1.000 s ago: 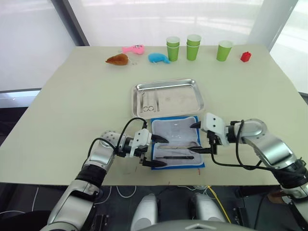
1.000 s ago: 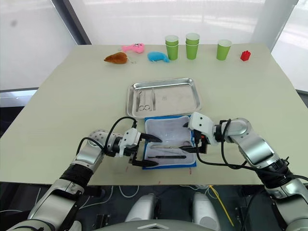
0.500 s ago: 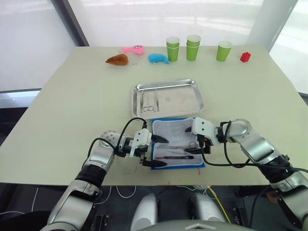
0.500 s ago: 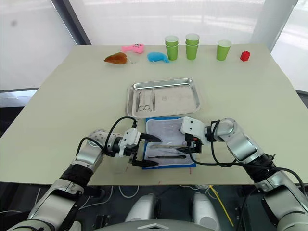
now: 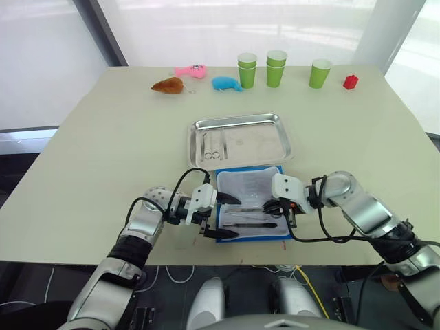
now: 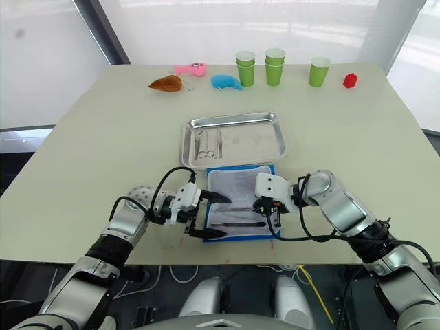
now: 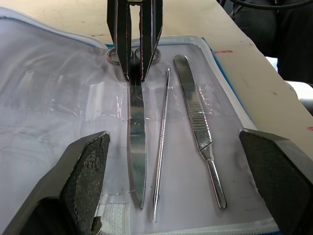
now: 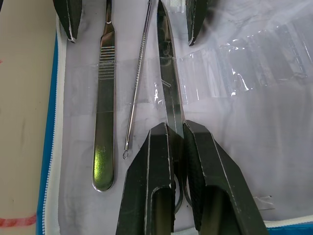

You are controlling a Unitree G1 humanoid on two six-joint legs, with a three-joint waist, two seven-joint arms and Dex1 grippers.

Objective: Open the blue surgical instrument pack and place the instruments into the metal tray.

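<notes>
The flat bright-blue fabric instrument pack is seen lying open on the pale counter, near the front edge, with its white-grey lining facing up. Three thin silver tools are laid side by side on the lining: a long pair of ring-handled scissors, a thin wire-like probe and a flat ribbed handle tool. The right gripper is placed at the ring end of the scissors, and its two black fingers are closed on the scissors just by the rings. The left gripper is held over the left side of the open pack, and its fingers are spread wide apart with nothing between them. The shiny shallow metal tray is set just behind the pack, and a few small silver tools are already lying in its left part. Far back on the counter, green paper cups, a small red block and soft toys in brown, pink and blue are lined up.
</notes>
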